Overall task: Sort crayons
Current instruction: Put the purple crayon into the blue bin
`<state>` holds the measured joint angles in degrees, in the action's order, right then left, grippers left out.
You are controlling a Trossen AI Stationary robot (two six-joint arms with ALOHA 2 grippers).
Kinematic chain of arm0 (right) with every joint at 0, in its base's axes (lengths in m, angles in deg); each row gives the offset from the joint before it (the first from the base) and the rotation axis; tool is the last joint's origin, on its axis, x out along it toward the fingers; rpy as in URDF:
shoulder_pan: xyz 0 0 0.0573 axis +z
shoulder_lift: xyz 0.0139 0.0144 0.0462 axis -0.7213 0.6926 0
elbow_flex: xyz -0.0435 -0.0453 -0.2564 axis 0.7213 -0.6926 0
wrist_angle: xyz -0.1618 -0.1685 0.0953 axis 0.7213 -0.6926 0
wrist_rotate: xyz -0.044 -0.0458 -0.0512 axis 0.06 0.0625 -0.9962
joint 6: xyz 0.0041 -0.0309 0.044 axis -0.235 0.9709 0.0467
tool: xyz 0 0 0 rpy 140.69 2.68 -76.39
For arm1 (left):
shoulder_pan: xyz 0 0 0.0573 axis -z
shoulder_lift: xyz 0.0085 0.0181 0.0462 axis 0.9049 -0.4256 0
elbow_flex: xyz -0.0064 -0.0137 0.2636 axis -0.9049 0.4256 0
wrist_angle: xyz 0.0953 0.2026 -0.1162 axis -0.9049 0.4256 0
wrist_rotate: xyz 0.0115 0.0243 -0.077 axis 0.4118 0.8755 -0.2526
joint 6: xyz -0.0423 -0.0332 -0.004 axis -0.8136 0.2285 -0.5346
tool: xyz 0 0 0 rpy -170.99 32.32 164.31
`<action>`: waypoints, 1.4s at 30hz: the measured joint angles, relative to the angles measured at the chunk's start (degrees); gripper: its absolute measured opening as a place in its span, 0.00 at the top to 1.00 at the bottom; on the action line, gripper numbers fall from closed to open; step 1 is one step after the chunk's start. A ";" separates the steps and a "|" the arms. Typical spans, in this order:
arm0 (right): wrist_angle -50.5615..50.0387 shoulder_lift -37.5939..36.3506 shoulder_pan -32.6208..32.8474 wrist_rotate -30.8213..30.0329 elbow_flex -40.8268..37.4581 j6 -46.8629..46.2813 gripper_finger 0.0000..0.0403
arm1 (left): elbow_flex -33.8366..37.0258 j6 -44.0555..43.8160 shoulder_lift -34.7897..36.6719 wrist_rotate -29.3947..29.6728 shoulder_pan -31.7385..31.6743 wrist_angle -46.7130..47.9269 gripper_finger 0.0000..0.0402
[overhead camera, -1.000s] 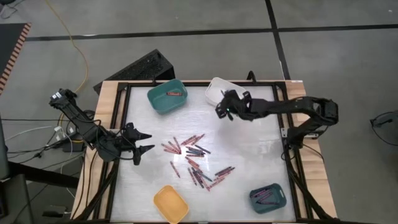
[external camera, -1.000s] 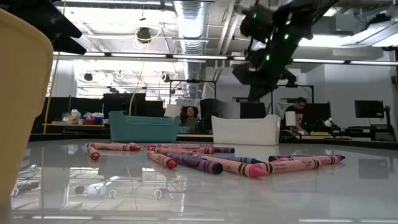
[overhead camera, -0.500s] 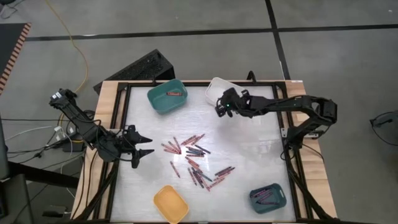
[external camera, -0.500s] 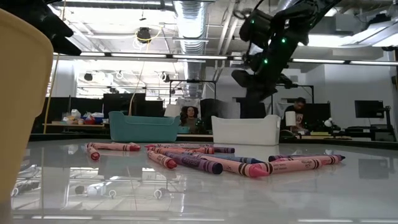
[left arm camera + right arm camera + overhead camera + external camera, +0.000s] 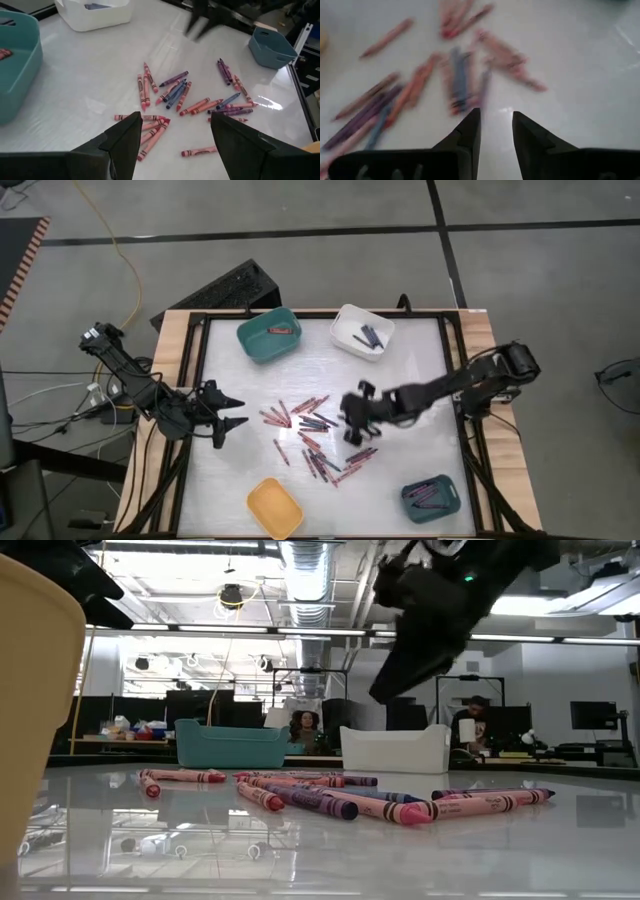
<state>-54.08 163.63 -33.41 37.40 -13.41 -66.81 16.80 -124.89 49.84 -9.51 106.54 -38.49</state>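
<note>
1. Crayons [image 5: 315, 435] are spread in a loose pile on the middle of the shiny white table [image 5: 420, 450], some red, some pink and some dark purple.
2. In the low view the crayons [image 5: 340, 798] are seen lying flat on the table top, many of them touching each other.
3. In the high view, the right gripper [image 5: 352, 418] is held over the right side of the pile, above the table.
4. Its two fingers [image 5: 470, 131] are parted with a small gap between them, and nothing is held in the gap.
5. The left gripper [image 5: 232, 410] is kept at the left side of the table, a little way from the pile.
6. Its fingers [image 5: 125, 142] are partly open and nothing is held between them.
7. A few dark crayons can be seen inside the white bin [image 5: 362, 332] at the far side of the table.
8. A red crayon is seen inside the teal bin [image 5: 270, 335], which is placed at the far left.
9. Some purple and pink crayons are seen in the small blue-grey bin [image 5: 432, 498] at the near right corner.
10. A yellow bin [image 5: 275, 508] is placed at the near edge, left of the middle.
11. A person [image 5: 478, 725] is seen in the room far behind the table.
</note>
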 joint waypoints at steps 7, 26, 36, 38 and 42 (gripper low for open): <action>-4.74 4.49 9.62 -2.10 -0.57 -3.53 0.73 | -0.04 -0.22 -0.80 1.00 -0.02 -0.12 0.43; -5.81 8.55 17.60 -2.89 -0.50 -6.69 0.73 | -0.07 -1.01 -3.26 1.44 -0.09 -1.01 0.43; -6.03 8.55 18.74 -2.61 -0.91 -7.06 0.73 | -0.07 -0.78 -3.26 1.30 -0.09 -1.70 0.43; -6.16 8.55 19.26 -2.60 -1.41 -7.90 0.73 | -0.05 -0.77 -3.26 1.30 -0.09 -1.70 0.43; -6.62 8.55 19.55 -2.79 -2.42 -10.11 0.73 | -0.04 -0.76 -3.26 1.33 -0.09 -1.70 0.43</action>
<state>-60.70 172.19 -13.87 34.61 -15.83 -76.93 16.76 -125.65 46.58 -8.18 106.46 -40.20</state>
